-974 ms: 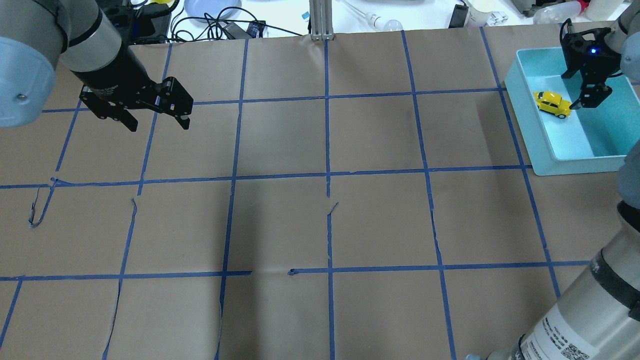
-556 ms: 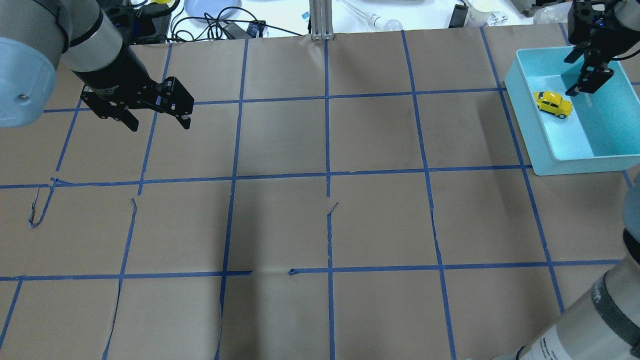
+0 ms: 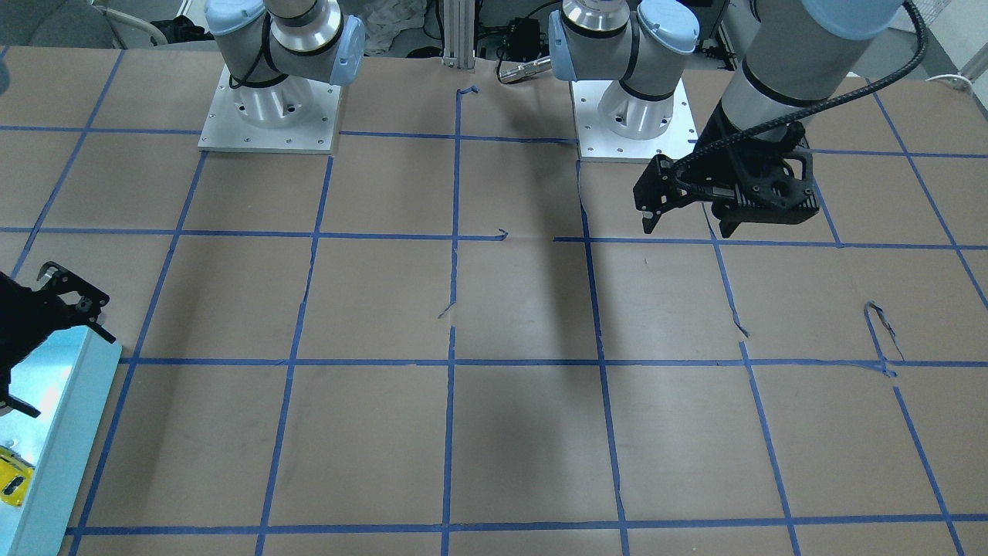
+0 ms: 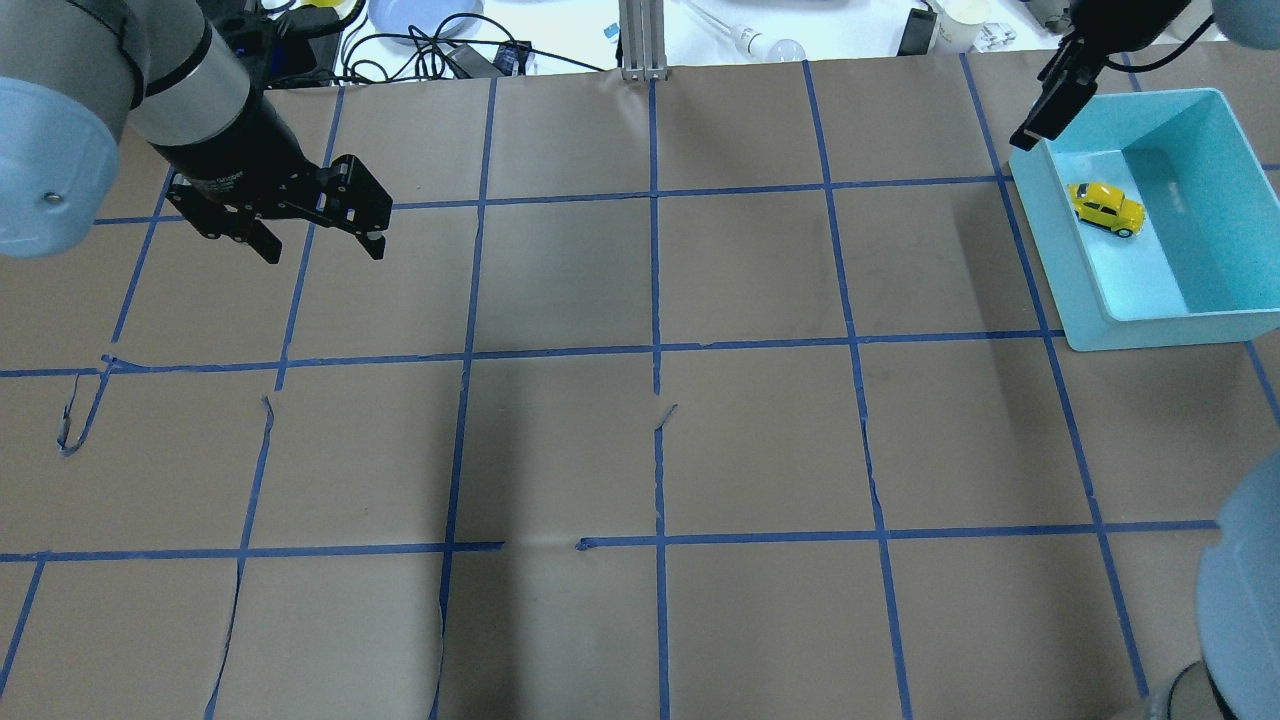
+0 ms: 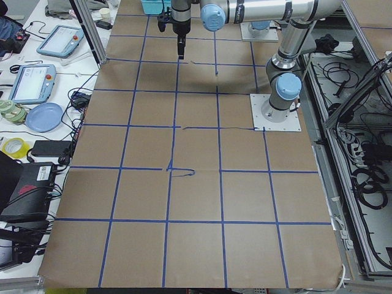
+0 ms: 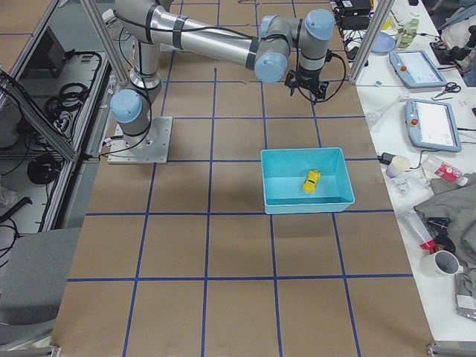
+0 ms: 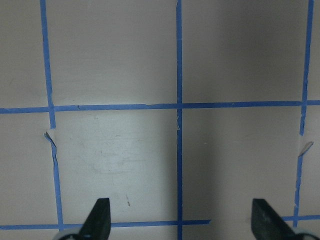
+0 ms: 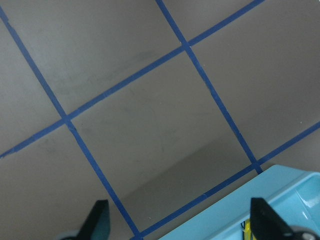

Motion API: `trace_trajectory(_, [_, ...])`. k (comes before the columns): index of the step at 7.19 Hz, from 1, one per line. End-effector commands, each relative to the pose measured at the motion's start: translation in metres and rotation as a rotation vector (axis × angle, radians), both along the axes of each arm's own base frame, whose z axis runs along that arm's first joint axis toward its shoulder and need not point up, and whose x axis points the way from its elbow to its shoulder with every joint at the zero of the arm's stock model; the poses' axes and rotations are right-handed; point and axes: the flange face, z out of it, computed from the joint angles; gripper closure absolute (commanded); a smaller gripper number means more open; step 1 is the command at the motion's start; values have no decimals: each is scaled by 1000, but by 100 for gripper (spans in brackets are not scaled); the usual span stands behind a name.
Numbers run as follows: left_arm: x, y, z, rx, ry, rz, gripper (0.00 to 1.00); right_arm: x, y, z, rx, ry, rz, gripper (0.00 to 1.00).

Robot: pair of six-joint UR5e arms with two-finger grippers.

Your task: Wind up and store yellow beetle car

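The right tool (image 8: 180, 220) has risen out of the bin (image 4: 1150, 330), fingers apart, with the car (image 4: 1105, 208) lying inside. The left tool (image 4: 320, 245) hovers over the desk (image 4: 650, 450), fingers spread.

One small glossy yellow toy beetle car (image 4: 1106, 208) is counted, and one rectangular turquoise plastic bin (image 4: 1160, 330), both near the right gripper (image 8: 179, 201). Two black two-finger grippers are counted, the left gripper (image 4: 320, 252) being the second. Two grey robot arms (image 3: 285, 38) (image 3: 768, 69) and two square metal base plates (image 3: 309, 131) (image 3: 664, 147) are seen.
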Motion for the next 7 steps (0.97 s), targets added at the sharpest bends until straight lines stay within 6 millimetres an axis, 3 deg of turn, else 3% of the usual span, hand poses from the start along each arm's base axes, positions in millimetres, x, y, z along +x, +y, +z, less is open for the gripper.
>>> trace_trajectory(1, [-1, 0, 1, -4, 3, -3, 0, 71, 2, 7, -20, 6, -185, 0])
trace_trajectory(3, [-2, 1, 3, -10, 10, -3, 0, 135, 18, 17, -12, 6, -335, 0])
trace_trajectory(4, [-1, 1, 4, -12, 5, -3, 0, 166, 38, 35, -30, 12, -420, 0])
trace_trajectory(6, [0, 1, 4, -12, 5, 0, 0, 167, 64, 48, 70, -8, -848, 0])
trace_trajectory(7, [0, 1, 6, -15, 5, 0, 0, 166, 80, 67, 71, -22, -1005, 0])
